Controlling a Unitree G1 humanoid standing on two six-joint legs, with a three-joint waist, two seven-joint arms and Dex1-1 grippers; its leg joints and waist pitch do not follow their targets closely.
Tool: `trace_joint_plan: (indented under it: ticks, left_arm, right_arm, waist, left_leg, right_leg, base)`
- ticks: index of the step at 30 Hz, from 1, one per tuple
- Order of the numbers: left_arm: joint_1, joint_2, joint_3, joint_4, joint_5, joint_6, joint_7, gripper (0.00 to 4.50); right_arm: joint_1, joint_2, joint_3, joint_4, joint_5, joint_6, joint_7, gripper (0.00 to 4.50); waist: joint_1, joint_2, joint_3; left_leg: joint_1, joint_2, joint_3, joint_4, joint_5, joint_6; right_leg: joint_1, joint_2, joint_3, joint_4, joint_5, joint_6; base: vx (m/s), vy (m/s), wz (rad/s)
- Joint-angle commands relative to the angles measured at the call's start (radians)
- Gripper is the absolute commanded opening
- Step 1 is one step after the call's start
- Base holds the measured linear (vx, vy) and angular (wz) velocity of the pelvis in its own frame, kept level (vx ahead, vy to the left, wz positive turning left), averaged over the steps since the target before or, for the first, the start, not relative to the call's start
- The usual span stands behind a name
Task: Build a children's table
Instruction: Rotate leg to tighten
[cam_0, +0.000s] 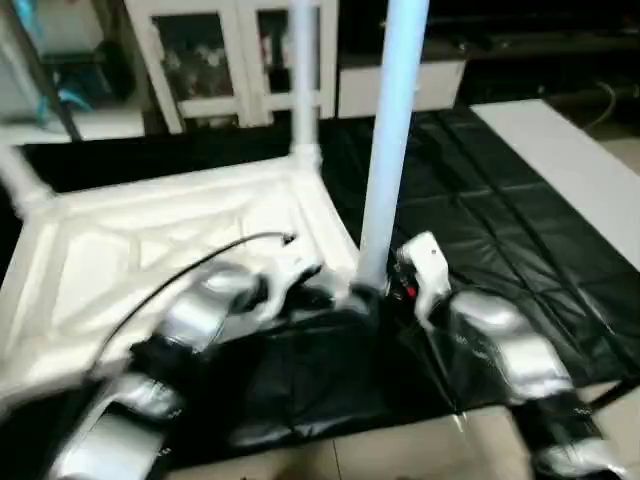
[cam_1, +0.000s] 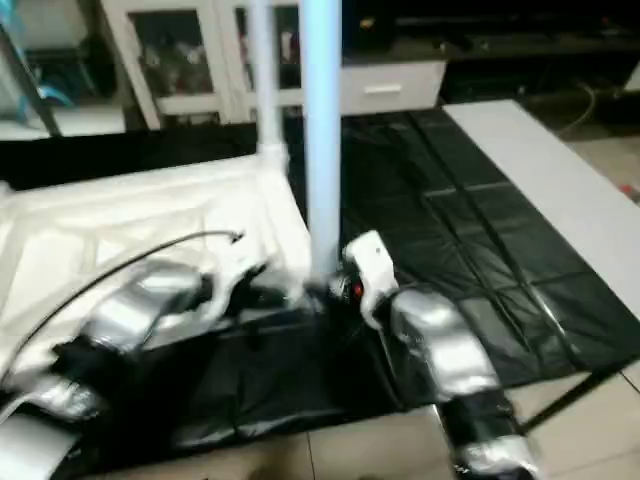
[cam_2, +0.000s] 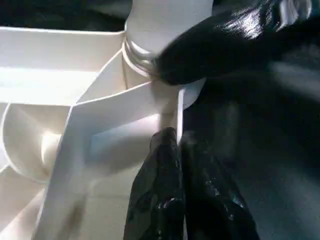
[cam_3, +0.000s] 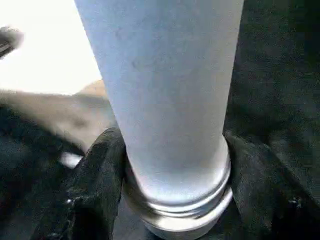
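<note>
Tabletop (cam_0: 150, 250), white and ribbed side up, lies on our black-covered work table (cam_0: 480, 220), and our two grippers meet at its near corner. Upright between them we see a white leg (cam_0: 390, 140), its ringed foot seated in the corner socket (cam_2: 145, 55). Our right gripper (cam_3: 175, 200) is clamped around that leg just above the ring, one black finger (cam_3: 95, 185) on each side of the tube. Our left gripper (cam_2: 181, 145) has its fingers pressed together on the thin edge wall of the tabletop, just beside the socket. Beyond the held leg, a second leg (cam_0: 303, 80) stands in the far corner socket, and a third (cam_0: 20, 175) rises tilted at the corner well off to the left gripper's far side. Both silver forearms reach in low from the near edge, bent inward toward each other. Behind the work table stands a white cabinet (cam_0: 230, 60). The legs' tops are cut off, and the near corner is blurred behind our wrists.
</note>
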Motion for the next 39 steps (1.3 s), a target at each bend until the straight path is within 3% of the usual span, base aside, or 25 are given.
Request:
trace_joint_plan:
  ticks: [1,2,3,4,6,7,8,12,13,15,18,21,25,26,27,28,29,30,33,35,36,37,38,39]
  left_arm:
    - [-0.015,-0.077,-0.013,0.062,-0.006,0.003,0.112,0.00]
    - [-0.015,-0.077,-0.013,0.062,-0.006,0.003,0.112,0.00]
    - [-0.015,-0.077,-0.013,0.062,-0.006,0.003,0.112,0.00]
    - [-0.053,-0.121,0.004,0.147,0.036,-0.044,0.258,0.00]
    - [-0.078,-0.150,0.015,0.210,0.063,-0.100,0.332,0.00]
    - [-0.086,-0.159,0.018,0.233,0.069,-0.122,0.342,0.00]
    - [-0.088,-0.160,0.016,0.245,0.075,-0.134,0.337,0.00]
    - [-0.078,-0.144,0.003,0.241,0.080,-0.150,0.308,0.00]
    - [-0.076,-0.140,0.000,0.244,0.079,-0.156,0.300,0.00]
    - [-0.070,-0.126,-0.006,0.247,0.082,-0.175,0.283,0.00]
    - [-0.079,-0.129,0.003,0.281,0.090,-0.202,0.286,0.00]
    - [-0.091,-0.132,0.007,0.314,0.101,-0.246,0.279,0.00]
    - [-0.097,-0.132,0.009,0.322,0.100,-0.287,0.276,0.00]
    - [-0.100,-0.132,0.011,0.327,0.098,-0.310,0.281,0.00]
    - [-0.108,-0.137,0.024,0.334,0.089,-0.372,0.293,0.00]
    - [-0.111,-0.138,0.031,0.338,0.087,-0.390,0.307,0.00]
    - [-0.111,-0.138,0.031,0.338,0.087,-0.390,0.307,0.00]
    - [-0.113,-0.140,0.051,0.328,0.065,-0.407,0.298,0.44]
    - [-0.107,-0.143,0.112,0.268,-0.012,-0.368,0.225,0.58]
    - [-0.097,-0.136,0.121,0.229,-0.033,-0.350,0.191,0.85]
    - [-0.090,-0.129,0.119,0.209,-0.038,-0.340,0.175,0.96]
    - [-0.083,-0.122,0.117,0.189,-0.041,-0.331,0.162,1.00]
    - [-0.068,-0.107,0.119,0.145,-0.056,-0.305,0.141,1.02]
    - [-0.026,-0.069,0.112,0.035,-0.083,-0.237,0.083,1.02]
  right_arm:
    - [-0.040,0.068,0.028,0.063,-0.014,-0.031,-0.107,2.65]
    - [-0.040,0.068,0.028,0.063,-0.014,-0.031,-0.107,2.65]
    - [-0.040,0.068,0.028,0.063,-0.014,-0.031,-0.107,2.65]
    - [-0.114,0.147,-0.038,0.197,-0.021,-0.089,-0.296,2.65]
    - [-0.167,0.199,-0.074,0.293,-0.036,-0.144,-0.401,2.65]
    - [-0.184,0.212,-0.081,0.323,-0.043,-0.166,-0.415,2.65]
    - [-0.200,0.221,-0.082,0.346,-0.048,-0.181,-0.405,2.65]
    - [-0.203,0.212,-0.076,0.343,-0.049,-0.204,-0.387,2.65]
    - [-0.203,0.210,-0.082,0.341,-0.038,-0.216,-0.373,3.21]
    - [-0.189,0.200,-0.090,0.307,-0.016,-0.251,-0.318,3.35]
    - [-0.185,0.194,-0.095,0.294,-0.027,-0.273,-0.312,3.63]
    - [-0.130,0.146,-0.049,0.181,-0.069,-0.244,-0.289,3.71]
    - [-0.039,0.089,-0.020,0.014,-0.075,-0.196,-0.239,3.71]
    - [0.001,0.068,-0.016,-0.056,-0.067,-0.178,-0.216,3.71]
    - [0.096,0.027,-0.033,-0.214,-0.040,-0.142,-0.189,3.71]
    - [0.121,0.019,-0.041,-0.255,-0.031,-0.134,-0.184,3.71]
    - [0.121,0.019,-0.041,-0.255,-0.031,-0.134,-0.184,3.71]
    - [0.162,0.011,-0.050,-0.319,-0.013,-0.115,-0.180,3.76]
    - [0.245,-0.003,-0.054,-0.451,0.008,-0.072,-0.179,3.76]
    - [0.280,-0.007,-0.046,-0.507,0.014,-0.047,-0.177,3.76]
    - [0.291,-0.010,-0.039,-0.524,0.013,-0.039,-0.173,3.76]
    - [0.299,-0.013,-0.031,-0.534,0.012,-0.033,-0.167,3.76]
    - [0.319,-0.022,-0.017,-0.566,0.016,-0.010,-0.152,3.76]
    - [0.347,-0.037,0.000,-0.608,0.028,0.023,-0.126,3.76]
  waist:
    - [-0.003,-0.005,-0.046]
    - [-0.006,-0.006,-0.045]
    - [-0.005,-0.006,-0.048]
    - [-0.009,-0.004,-0.050]
    - [-0.012,-0.003,-0.051]
    - [-0.012,-0.015,-0.052]
    - [-0.008,-0.010,-0.052]
    - [-0.001,-0.008,-0.059]
    - [0.001,-0.008,-0.059]
    - [0.003,-0.008,-0.058]
    - [0.003,-0.011,-0.052]
    - [0.006,-0.015,-0.047]
    - [0.016,-0.020,-0.048]
    - [0.017,-0.027,-0.048]
    - [0.024,-0.036,-0.046]
    - [0.037,-0.031,-0.046]
    - [0.036,-0.031,-0.046]
    - [0.035,-0.038,-0.047]
    - [0.047,-0.032,-0.046]
    - [0.050,-0.028,-0.050]
    - [0.049,-0.031,-0.053]
    - [0.050,-0.031,-0.058]
    - [0.050,-0.029,-0.057]
    - [0.053,-0.031,-0.057]
  left_leg:
    - [0.016,0.045,-0.035,-0.089,-0.359,-0.033]
    - [0.015,0.043,-0.032,-0.088,-0.352,-0.027]
    - [0.011,0.044,-0.032,-0.087,-0.323,-0.014]
    - [0.009,0.042,-0.028,-0.084,-0.297,-0.003]
    - [0.013,0.039,-0.029,-0.082,-0.304,-0.007]
    - [0.009,0.040,-0.028,-0.081,-0.295,-0.001]
    - [0.008,0.040,-0.029,-0.081,-0.280,0.006]
    - [0.002,0.043,-0.024,-0.072,-0.143,0.067]
    - [0.004,0.043,-0.022,-0.070,-0.129,0.086]
    - [0.004,0.045,-0.021,-0.070,-0.150,0.099]
    - [0.004,0.046,-0.022,-0.076,-0.197,0.084]
    - [0.007,0.048,-0.024,-0.081,-0.233,0.057]
    - [0.008,0.050,-0.024,-0.083,-0.224,0.061]
    - [0.008,0.050,-0.024,-0.082,-0.221,0.065]
    - [0.004,0.049,-0.023,-0.081,-0.206,0.072]
    - [0.011,0.052,-0.022,-0.080,-0.199,0.081]
    - [0.009,0.053,-0.023,-0.082,-0.197,0.084]
    - [0.002,0.049,-0.023,-0.082,-0.189,0.087]
    - [0.007,0.053,-0.024,-0.086,-0.210,0.069]
    - [0.005,0.057,-0.027,-0.085,-0.176,0.063]
    - [0.003,0.056,-0.026,-0.082,-0.143,0.069]
    - [0.003,0.055,-0.024,-0.074,-0.089,0.090]
    - [0.002,0.054,-0.023,-0.071,-0.067,0.100]
    - [-0.002,0.053,-0.022,-0.067,-0.034,0.123]
  right_leg:
    - [0.017,-0.047,0.024,-0.076,-0.346,-0.182]
    - [0.015,-0.045,0.025,-0.077,-0.328,-0.187]
    - [0.021,-0.045,0.025,-0.072,-0.282,-0.198]
    - [0.021,-0.045,0.026,-0.070,-0.246,-0.210]
    - [0.017,-0.046,0.023,-0.073,-0.267,-0.215]
    - [0.020,-0.048,0.024,-0.075,-0.267,-0.213]
    - [0.023,-0.049,0.024,-0.072,-0.256,-0.214]
    - [0.035,-0.046,0.022,-0.049,-0.044,-0.251]
    - [0.035,-0.048,0.021,-0.047,-0.025,-0.262]
    - [0.036,-0.051,0.021,-0.051,-0.055,-0.267]
    - [0.033,-0.050,0.021,-0.060,-0.150,-0.252]
    - [0.031,-0.047,0.023,-0.067,-0.211,-0.223]
    - [0.030,-0.049,0.027,-0.067,-0.213,-0.197]
    - [0.029,-0.048,0.027,-0.067,-0.212,-0.197]
    - [0.034,-0.048,0.029,-0.069,-0.208,-0.183]
    - [0.027,-0.049,0.033,-0.068,-0.196,-0.170]
    - [0.028,-0.050,0.033,-0.067,-0.195,-0.171]
    - [0.031,-0.050,0.030,-0.067,-0.203,-0.174]
    - [0.025,-0.053,0.032,-0.072,-0.267,-0.170]
    - [0.023,-0.049,0.031,-0.060,-0.174,-0.185]
    - [0.024,-0.046,0.029,-0.051,-0.097,-0.199]
    - [0.024,-0.045,0.029,-0.040,-0.002,-0.220]
    - [0.023,-0.044,0.028,-0.036,0.034,-0.231]
    - [0.028,-0.046,0.028,-0.029,0.093,-0.248]
  base:
    - [0.000,0.000,0.00]
    - [0.000,0.000,0.00]
    - [0.000,0.000,0.00]
    - [0.000,0.000,0.00]
    - [0.000,0.000,0.00]
    - [0.000,0.000,0.00]
    - [0.000,0.000,0.00]
    - [0.000,0.000,0.00]
    - [0.000,0.000,0.00]
    - [0.000,0.000,0.00]
    - [0.000,0.000,0.00]
    - [0.000,0.000,0.00]
    - [0.000,0.000,0.00]
    - [0.000,0.000,0.00]
    - [0.000,0.000,0.00]
    - [0.000,0.000,0.00]
    - [0.000,0.000,0.00]
    - [0.000,0.000,0.00]
    - [0.000,0.000,0.00]
    - [0.000,0.000,0.00]
    - [0.000,0.000,0.00]
    - [0.000,0.000,0.00]
    - [0.000,0.000,0.00]
    - [0.000,0.000,0.00]
